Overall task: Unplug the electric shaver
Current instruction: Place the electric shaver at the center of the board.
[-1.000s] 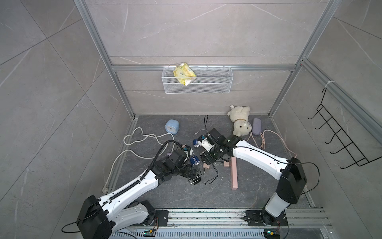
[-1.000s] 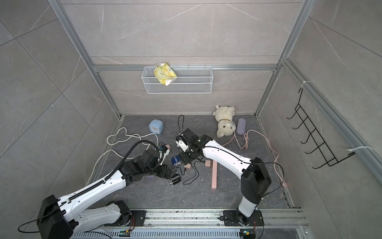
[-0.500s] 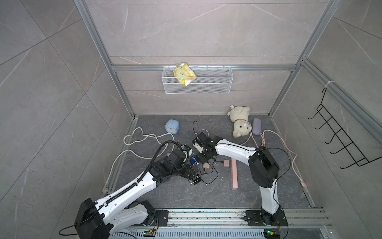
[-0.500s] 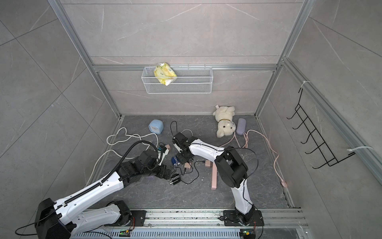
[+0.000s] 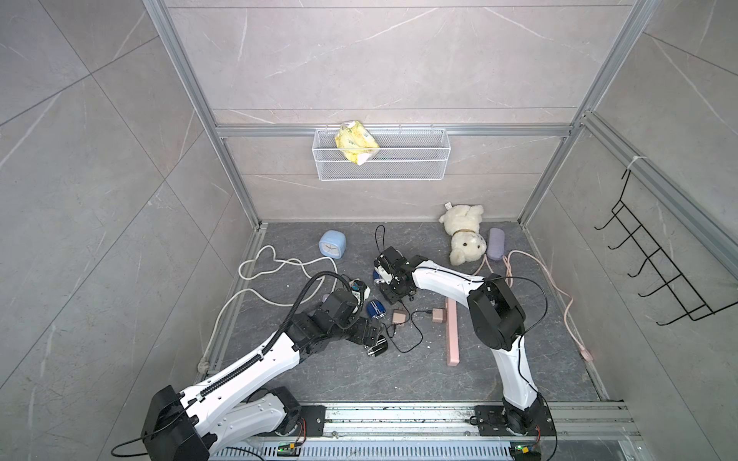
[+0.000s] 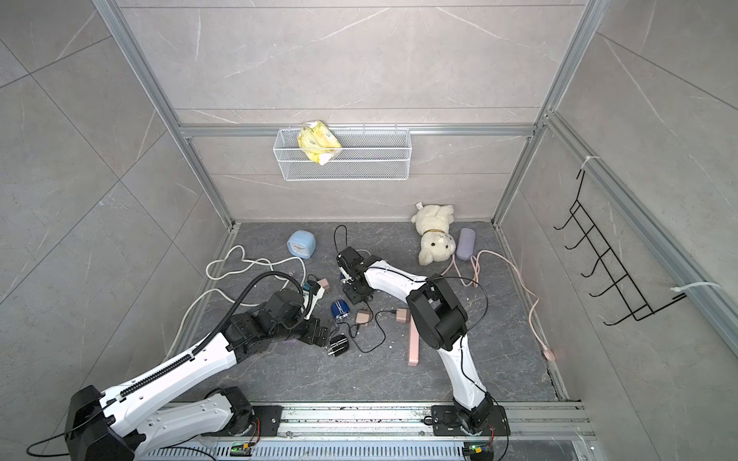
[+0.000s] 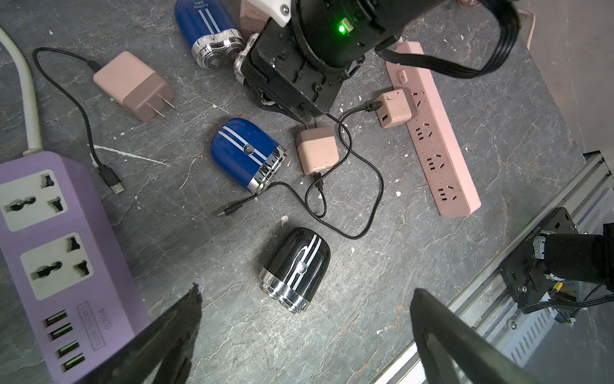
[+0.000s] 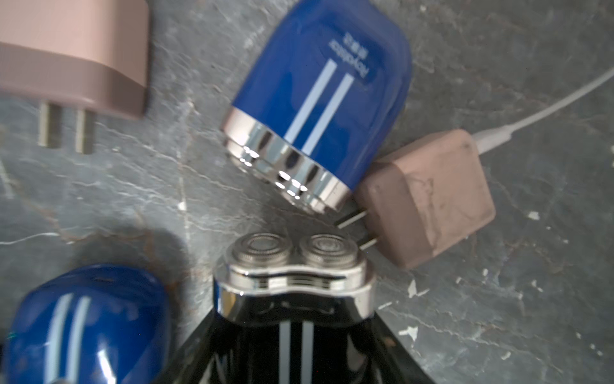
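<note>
A wire basket point(image 5: 415, 169) on the rear wall holds a packet point(image 5: 356, 143). On the floor point(image 5: 359, 383), a plush toy point(image 5: 463, 239) lies at the rear right corner, a clock point(image 5: 332, 245) near the rear edge left of centre. A power strip point(image 5: 451, 339) lies right of centre, a charger point(image 5: 438, 315) touching its rear end; left of it lie a shaver point(image 5: 376, 309) and, nearer the front edge, a second shaver point(image 5: 375, 350).

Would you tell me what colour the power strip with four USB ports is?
Purple power strip, pale socket plates; clearest in the left wrist view.
</note>
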{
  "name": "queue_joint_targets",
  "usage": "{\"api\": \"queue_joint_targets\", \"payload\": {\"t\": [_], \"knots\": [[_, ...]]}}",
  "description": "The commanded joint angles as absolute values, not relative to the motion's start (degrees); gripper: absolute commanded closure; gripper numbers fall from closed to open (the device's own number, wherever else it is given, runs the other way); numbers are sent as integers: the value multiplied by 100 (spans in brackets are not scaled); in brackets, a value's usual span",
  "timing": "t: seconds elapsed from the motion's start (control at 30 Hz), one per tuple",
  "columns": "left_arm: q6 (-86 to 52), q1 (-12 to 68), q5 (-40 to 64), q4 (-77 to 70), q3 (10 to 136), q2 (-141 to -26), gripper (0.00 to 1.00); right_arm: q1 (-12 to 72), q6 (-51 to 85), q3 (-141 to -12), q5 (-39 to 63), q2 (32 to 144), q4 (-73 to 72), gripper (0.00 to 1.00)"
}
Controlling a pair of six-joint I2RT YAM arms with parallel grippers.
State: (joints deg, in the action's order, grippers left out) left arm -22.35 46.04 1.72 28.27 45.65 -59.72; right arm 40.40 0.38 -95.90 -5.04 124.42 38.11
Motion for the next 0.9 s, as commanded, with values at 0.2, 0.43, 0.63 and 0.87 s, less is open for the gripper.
{"api": "queue_joint_targets", "payload": {"t": [0.2,0.43,0.63,0.87], "knots": [[-2237,4632,186,2786,4711,-6054,1,4037,-83,-9461,-552,12397,3864,45],[-2249,4641,219,2738,4739,-6156,1,3974,105,-9227,-248,12148,3592,31],[-2268,4635,251,2676,4759,-6185,1,3797,397,-8960,173,11814,3298,27],[-2120,4627,75,2890,5238,-6702,1,3386,994,-8184,470,10808,2922,25]]}}
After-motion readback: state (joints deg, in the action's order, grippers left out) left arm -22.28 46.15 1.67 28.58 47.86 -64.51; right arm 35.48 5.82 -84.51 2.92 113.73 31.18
